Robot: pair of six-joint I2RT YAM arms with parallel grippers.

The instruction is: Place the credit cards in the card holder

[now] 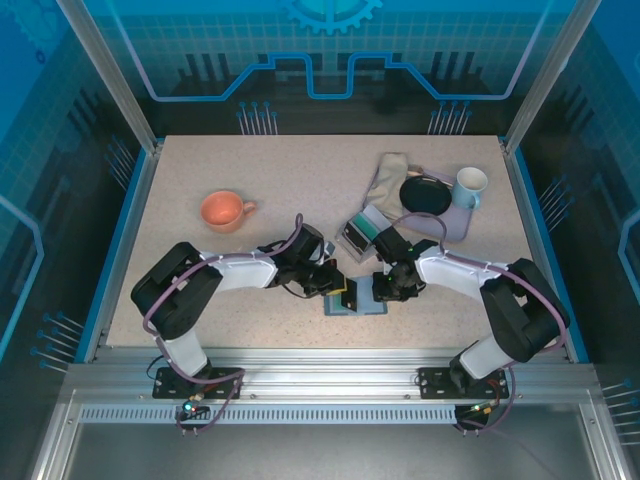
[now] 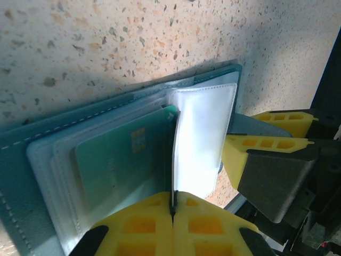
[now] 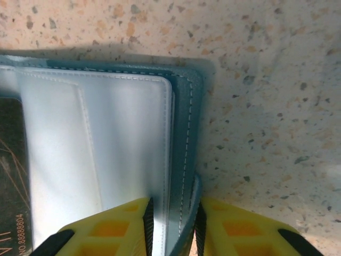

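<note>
The slate-blue card holder (image 1: pixel 362 306) lies open on the table between both arms. My left gripper (image 2: pixel 174 198) is shut on one clear plastic leaf (image 2: pixel 205 133) of it and holds that leaf upright. A teal-green credit card (image 2: pixel 120 160) sits in a sleeve beside that leaf, inside the blue cover (image 2: pixel 21 160). My right gripper (image 3: pixel 173 221) is part open around the card holder's outer edge (image 3: pixel 185 117), one pad on the clear sleeve (image 3: pixel 122 138) and one on the blue cover. A dark credit card (image 3: pixel 9 176) shows in a sleeve at the far left. From above, the left gripper (image 1: pixel 344 292) and right gripper (image 1: pixel 386 290) flank the wallet.
An orange mug (image 1: pixel 224 210) stands at the left. A small grey tray (image 1: pixel 357 233) sits just behind the wallet. Farther back on the right are a black bowl (image 1: pixel 425 194), a white mug (image 1: pixel 469 186), a beige cloth (image 1: pixel 389 175) and a lavender mat (image 1: pixel 455 222).
</note>
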